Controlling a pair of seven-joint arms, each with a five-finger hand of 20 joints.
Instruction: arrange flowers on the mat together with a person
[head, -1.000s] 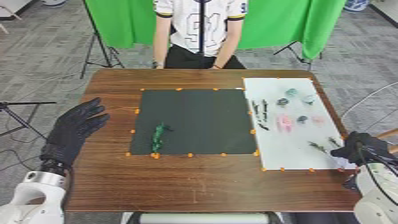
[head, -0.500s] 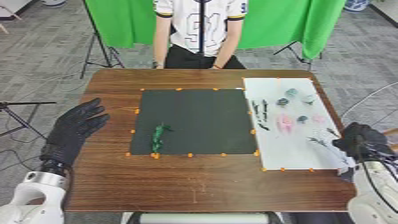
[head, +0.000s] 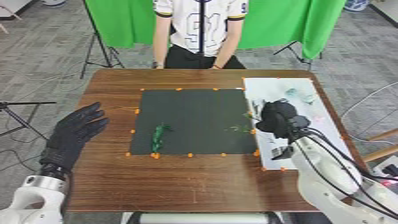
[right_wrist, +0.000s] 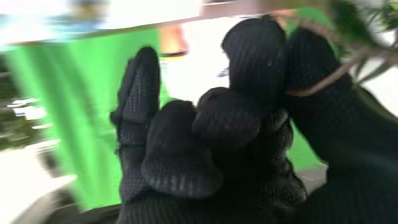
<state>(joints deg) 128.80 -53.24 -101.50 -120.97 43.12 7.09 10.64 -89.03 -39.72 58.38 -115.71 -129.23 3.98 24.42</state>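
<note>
In the head view my right hand (head: 279, 119) is over the left part of the white board (head: 282, 162), beside the dark mat (head: 191, 112). A thin green sprig (head: 238, 128) reaches out from it over the mat's right side. The right wrist view has the right hand (right_wrist: 258, 75) with the sprig's brown stem (right_wrist: 324, 84) pinched between thumb and finger, green leaves (right_wrist: 351, 25) beyond. A dark green stem (head: 159, 137) lies at the mat's lower left. My left hand (head: 78, 127) hovers at the table's left edge, fingers straight and holding nothing.
Pale green flowers (head: 291, 92) lie on the board's far part, and the right hand and arm cover much of its middle. Orange markers (head: 189, 155) line the mat. A person sits across the brown table (head: 115, 185), arms down at the far edge.
My right hand has moved left and away from the robot, from the board's right edge to its left part, carrying the sprig toward the mat. The left hand has barely moved.
</note>
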